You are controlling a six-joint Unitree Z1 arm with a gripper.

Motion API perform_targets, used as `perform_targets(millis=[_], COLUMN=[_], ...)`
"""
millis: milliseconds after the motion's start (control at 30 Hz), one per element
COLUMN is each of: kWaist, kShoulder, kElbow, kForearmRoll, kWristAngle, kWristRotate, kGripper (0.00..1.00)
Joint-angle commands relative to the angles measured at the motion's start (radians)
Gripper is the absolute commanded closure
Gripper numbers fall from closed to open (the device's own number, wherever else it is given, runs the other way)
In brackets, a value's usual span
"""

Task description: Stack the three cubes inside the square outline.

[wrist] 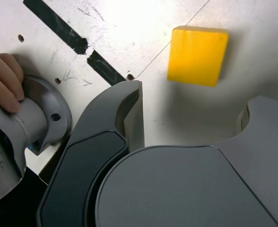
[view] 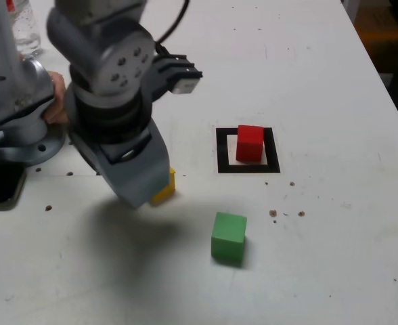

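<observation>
- End effector (wrist: 191, 111): jaws spread wide, holding nothing, poised over yellow cube (wrist: 198, 56) on tabletop (view: 321, 271).
- Red cube (view: 250, 143) inside square outline (view: 223, 150).
- Green cube (view: 228, 236) apart, nearer camera.

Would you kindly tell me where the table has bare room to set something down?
Bare table lies at the exterior view's right of the green cube and beyond the square outline holding the red cube. It is crowded around the open claw, the yellow cube and the arm's base.

red cube (view: 250, 143) in square outline (view: 222, 150) | yellow cube (wrist: 198, 55), green cube (view: 228, 237) outside
</observation>
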Motion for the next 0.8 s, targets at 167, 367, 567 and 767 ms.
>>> perform_targets(millis=[167, 367, 567, 767], kWaist=[0.015, 0.045, 0.071, 0.085], kShoulder=[0.055, 0.076, 0.097, 0.133], kElbow=[-0.015, 0.02, 0.045, 0.032], kForearmRoll=[-0.019, -0.066, -0.11, -0.121], kWristAngle=[0.001, 0.001, 0.003, 0.008], kWristRotate=[0.005, 0.005, 0.005, 0.017], kGripper=[0.2, 0.2, 0.2, 0.2])
